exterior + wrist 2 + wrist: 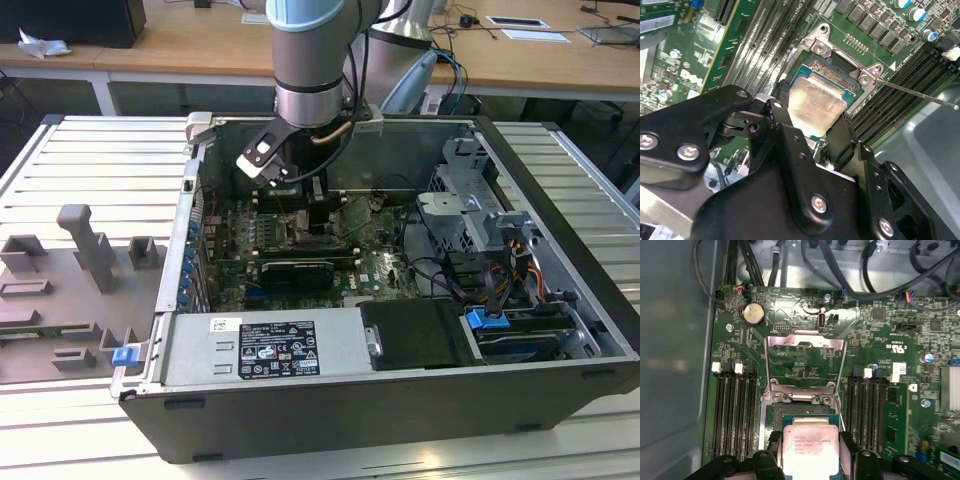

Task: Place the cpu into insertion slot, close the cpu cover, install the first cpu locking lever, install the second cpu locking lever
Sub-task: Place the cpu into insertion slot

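Black gripper (812,114) pinching small flat silver-grey square cpu (810,446) by two edges | cpu directly over dark, silver-framed square insertion slot (802,410), possibly not seated | thin silvery windowed cpu cover (805,341) flipped open beyond it.

From where I stand, everything rests on a worktop (100,160) of pale metal slats. A dark computer case (330,425), its side open, lies flat on the slats and takes up the middle and the exterior view's right. Just beside it, on the exterior view's left, lies a flat grey fixture plate (40,330) with raised blocks. A small blue piece (125,355) sits at the plate's edge nearest the case.
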Tool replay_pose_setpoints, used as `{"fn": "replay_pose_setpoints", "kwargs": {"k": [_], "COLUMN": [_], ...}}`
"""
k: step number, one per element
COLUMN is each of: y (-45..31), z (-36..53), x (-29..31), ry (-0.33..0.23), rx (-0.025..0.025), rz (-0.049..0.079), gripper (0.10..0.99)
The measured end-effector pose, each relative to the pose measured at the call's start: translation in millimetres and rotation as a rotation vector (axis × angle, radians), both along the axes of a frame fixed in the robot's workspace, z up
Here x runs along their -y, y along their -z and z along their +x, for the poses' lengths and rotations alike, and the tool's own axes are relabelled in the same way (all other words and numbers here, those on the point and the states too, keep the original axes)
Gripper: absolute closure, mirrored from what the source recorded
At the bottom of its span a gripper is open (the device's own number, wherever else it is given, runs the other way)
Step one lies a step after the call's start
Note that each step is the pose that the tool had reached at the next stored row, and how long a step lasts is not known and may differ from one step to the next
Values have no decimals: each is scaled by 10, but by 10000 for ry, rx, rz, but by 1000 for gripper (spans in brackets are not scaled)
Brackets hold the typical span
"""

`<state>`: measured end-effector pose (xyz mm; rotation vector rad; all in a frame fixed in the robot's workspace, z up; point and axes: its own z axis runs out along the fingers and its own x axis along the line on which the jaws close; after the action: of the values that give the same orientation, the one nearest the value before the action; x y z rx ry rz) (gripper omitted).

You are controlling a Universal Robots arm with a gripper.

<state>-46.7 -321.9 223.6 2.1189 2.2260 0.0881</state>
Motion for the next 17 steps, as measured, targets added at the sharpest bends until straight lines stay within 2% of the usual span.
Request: {"fn": "replay_pose_setpoints", "kwargs": {"k": [2, 5, 9, 17], "y": [36, 84, 136, 205], "z": [-4, -4, -4, 13], "x": [-29, -42, -53, -53], "ry": [1, 150, 440, 572], "rx": [-2, -5, -9, -32], "rz": [1, 1, 0, -1], "gripper": [545, 545, 545, 545]}}
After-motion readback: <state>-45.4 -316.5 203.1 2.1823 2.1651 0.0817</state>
